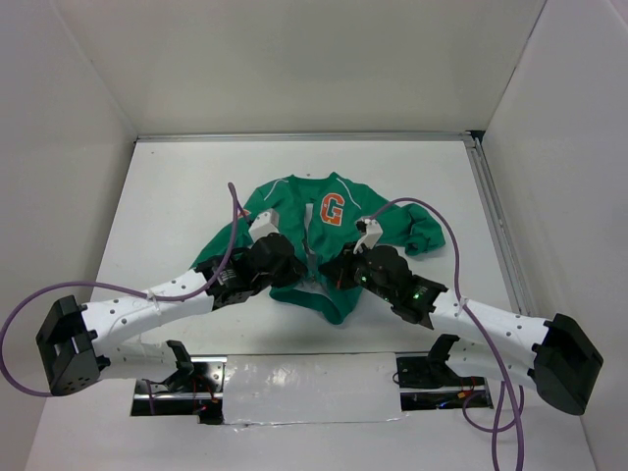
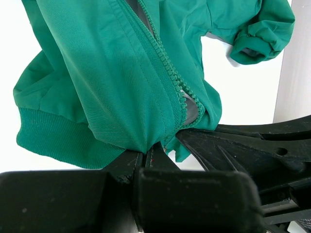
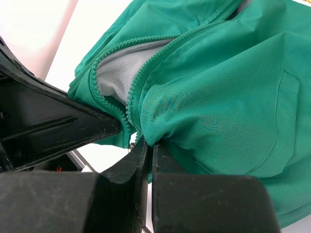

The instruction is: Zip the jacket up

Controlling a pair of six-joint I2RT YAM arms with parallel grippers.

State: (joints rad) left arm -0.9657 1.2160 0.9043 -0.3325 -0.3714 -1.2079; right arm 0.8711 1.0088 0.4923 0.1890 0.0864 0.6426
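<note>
Jacket (image 1: 294, 208) on the table (image 1: 177, 196), collar at the far end, hem end bunched at the fingertips of both arms. The zipper (image 2: 164, 57) runs lengthwise away from the fingers, its tooth rows parted over grey lining (image 3: 114, 73) at the near end; no slider can be made out. Left gripper (image 2: 148, 151) is clamped tight on the front panel just left of the teeth, and right gripper (image 3: 147, 143) is clamped tight on the panel just right of them. Both are equally near.
</note>
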